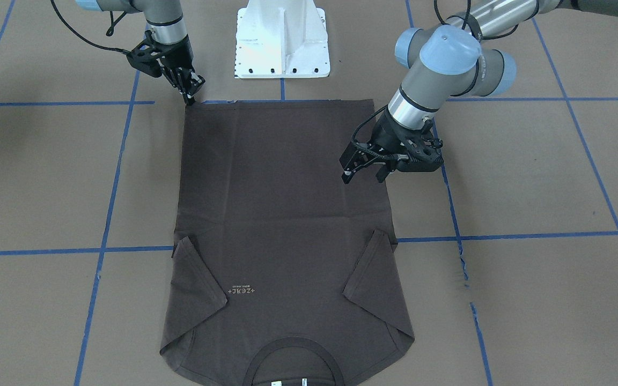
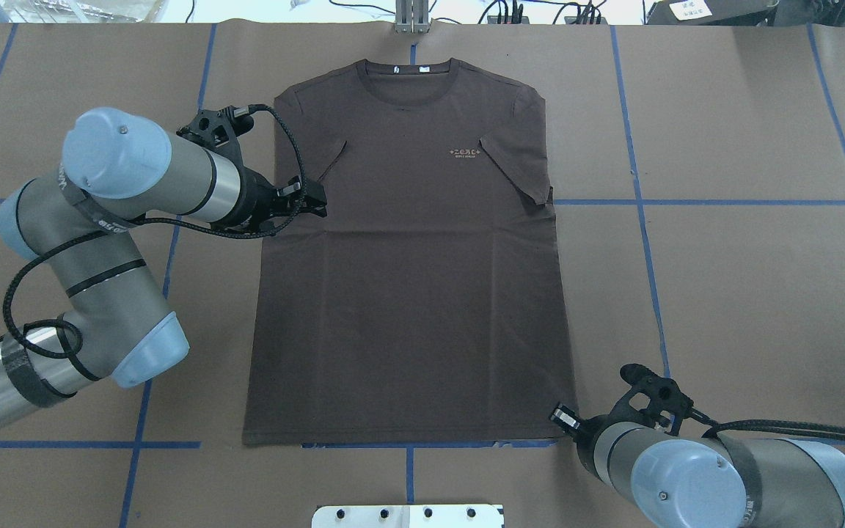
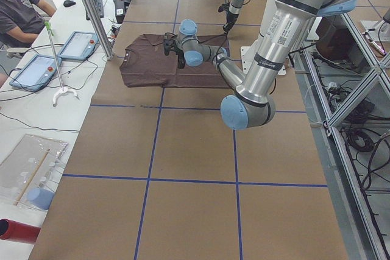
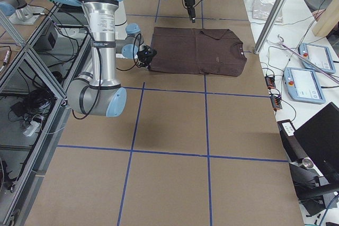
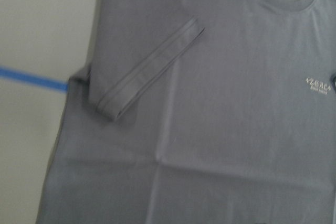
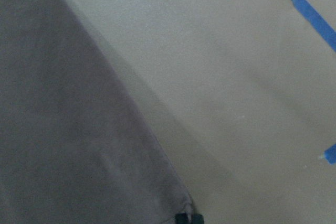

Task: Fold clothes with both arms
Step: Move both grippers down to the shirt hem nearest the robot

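The dark brown T-shirt (image 2: 408, 279) lies flat and front up on the brown table, collar at the far side, both sleeves folded inward. Its pale chest lettering (image 1: 241, 290) faces up. My left gripper (image 1: 363, 176) hovers open just over the shirt's side edge, below the folded sleeve (image 5: 147, 69); nothing is between its fingers. My right gripper (image 1: 190, 96) is down at the near hem corner, shut on that corner of the T-shirt (image 6: 63, 145). In the right wrist view only the fingertips (image 6: 188, 219) show, at the cloth's tip.
The white base plate (image 1: 282, 43) stands just behind the hem. Blue tape lines (image 2: 642, 220) grid the brown table cover. A side desk with tablets (image 3: 76, 44) and a seated person (image 3: 21, 4) lies beyond the collar end.
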Tool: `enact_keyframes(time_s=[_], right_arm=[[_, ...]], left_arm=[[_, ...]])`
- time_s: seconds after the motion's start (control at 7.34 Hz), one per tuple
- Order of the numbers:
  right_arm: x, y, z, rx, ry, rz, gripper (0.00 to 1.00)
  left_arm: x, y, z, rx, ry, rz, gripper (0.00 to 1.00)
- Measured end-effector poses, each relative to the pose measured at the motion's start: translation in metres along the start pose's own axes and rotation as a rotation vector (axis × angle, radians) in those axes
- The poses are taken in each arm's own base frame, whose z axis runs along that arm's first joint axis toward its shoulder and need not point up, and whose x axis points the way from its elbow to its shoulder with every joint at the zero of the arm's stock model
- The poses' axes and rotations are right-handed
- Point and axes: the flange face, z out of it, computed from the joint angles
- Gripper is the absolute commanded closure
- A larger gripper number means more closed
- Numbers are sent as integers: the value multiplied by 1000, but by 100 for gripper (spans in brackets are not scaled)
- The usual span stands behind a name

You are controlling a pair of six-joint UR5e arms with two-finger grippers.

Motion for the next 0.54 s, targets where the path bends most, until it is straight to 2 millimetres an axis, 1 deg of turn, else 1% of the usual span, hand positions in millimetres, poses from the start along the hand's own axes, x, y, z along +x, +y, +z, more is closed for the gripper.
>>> enact_keyframes(time_s=[0.14,0.27,0.41,0.54], right_arm=[[-3,-1,-8,-3,-9,3,100],[-5,-2,-11,-4,-14,3,100],[-5,-3,-13,-4,-15,3,100],[-5,-3,-13,-3,-13,3,100]], left_arm=[[-12,36,-6,-26,2,-56,24],[-23,76,0,-37,-16,-111,24],[-33,115,12,-30,-55,-142,25],[-41,149,22,-24,-105,-154,25]])
